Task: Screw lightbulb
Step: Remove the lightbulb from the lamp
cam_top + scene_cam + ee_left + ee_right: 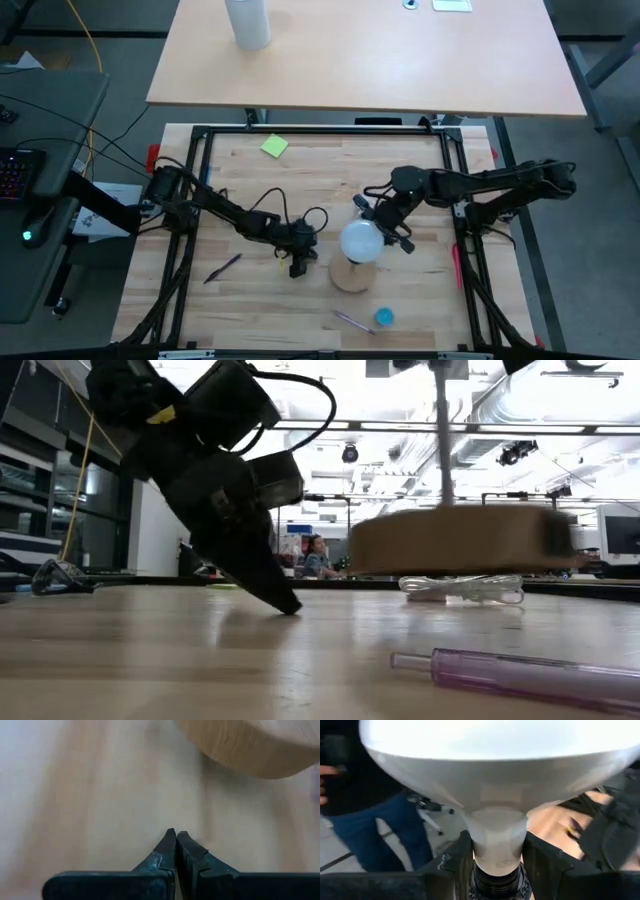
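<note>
Lightbulb (361, 241) stands upright on wooden base (352, 274), neck between right gripper (385, 226) fingers, which are opening; seating depth unclear, so turning likely unfinished; left gripper (300, 268) closed, empty, tip on table (300, 170) beside base.

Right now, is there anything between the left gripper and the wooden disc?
No. In the high view only bare table lies between the shut left gripper and the disc; the left wrist view shows the same.
</note>
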Motion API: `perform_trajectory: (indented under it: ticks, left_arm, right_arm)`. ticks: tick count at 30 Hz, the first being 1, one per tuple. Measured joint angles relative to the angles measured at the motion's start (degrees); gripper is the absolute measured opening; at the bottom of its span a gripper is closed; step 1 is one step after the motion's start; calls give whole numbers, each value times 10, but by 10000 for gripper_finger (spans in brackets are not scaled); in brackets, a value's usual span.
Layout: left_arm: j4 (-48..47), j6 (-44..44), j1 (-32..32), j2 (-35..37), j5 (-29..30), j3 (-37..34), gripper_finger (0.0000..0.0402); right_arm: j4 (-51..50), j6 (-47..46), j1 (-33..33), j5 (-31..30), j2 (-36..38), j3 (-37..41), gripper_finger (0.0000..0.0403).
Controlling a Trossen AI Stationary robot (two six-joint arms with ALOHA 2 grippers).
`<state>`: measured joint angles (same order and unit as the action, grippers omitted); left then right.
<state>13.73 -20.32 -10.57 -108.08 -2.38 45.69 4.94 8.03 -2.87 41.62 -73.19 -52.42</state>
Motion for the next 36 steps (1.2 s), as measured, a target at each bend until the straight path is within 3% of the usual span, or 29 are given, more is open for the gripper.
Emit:
perform_trajectory:
  ticks: [3,6,11,14,20,24,29,36]
  left_arm:
    - [-64,57,27,37,75,-2,0]
    - [-111,123,66,81,163,-6,0]
    - [-161,167,120,167,239,-3,0]
    - [-184,155,142,216,252,-4,0]
    - [-174,157,146,248,207,-2,0]
    - [-156,160,139,232,183,-2,0]
    - [-92,164,121,200,111,-2,0]
    - [-49,160,110,200,108,-2,0]
  right_arm:
    - [-22,12,3,-39,0,0,144]
    - [-25,37,1,-137,0,0,145]
    - [-12,84,3,-346,-1,0,145]
    - [4,94,4,-418,-1,0,145]
    - [3,21,2,-423,-1,0,145]
    - [-5,-70,3,-429,-1,0,145]
    - [-7,-91,3,-447,-1,0,145]
    - [-7,-124,2,-447,-1,0,186]
